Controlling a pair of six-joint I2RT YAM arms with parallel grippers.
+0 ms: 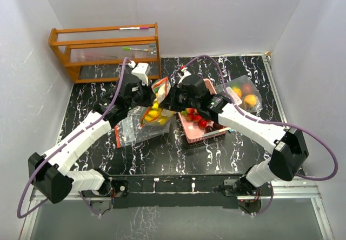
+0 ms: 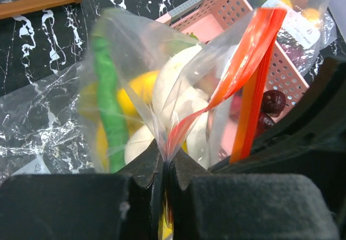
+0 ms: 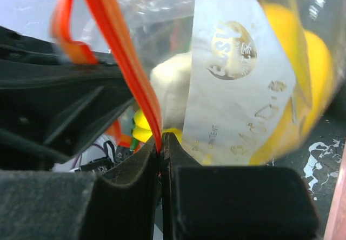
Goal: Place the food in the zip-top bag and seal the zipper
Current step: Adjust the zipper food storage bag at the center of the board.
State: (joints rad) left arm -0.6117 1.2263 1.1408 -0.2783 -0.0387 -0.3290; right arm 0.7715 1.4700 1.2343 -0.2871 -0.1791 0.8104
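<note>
Food (image 1: 154,113), mostly yellow, hangs above the surface (image 1: 140,159) in a bag (image 1: 160,87) half hidden between left pincer (image 1: 150,95) and right pincer (image 1: 170,97); tray (image 1: 189,133) of berries (image 1: 197,119) just right. Left wrist: jaws clamp the blurred bag. Right wrist: jaws nip its orange zipper (image 3: 116,40); label (image 3: 238,78) masks contents.

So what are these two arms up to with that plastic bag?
They are holding it up with toy food in it. The left end effector and right end effector are each pinched shut on the zip-top bag near its orange zipper strip, holding it up between them over the table. Some yellow pieces are already inside, while red berries sit in the pink tray. The zipper looks unsealed.
</note>
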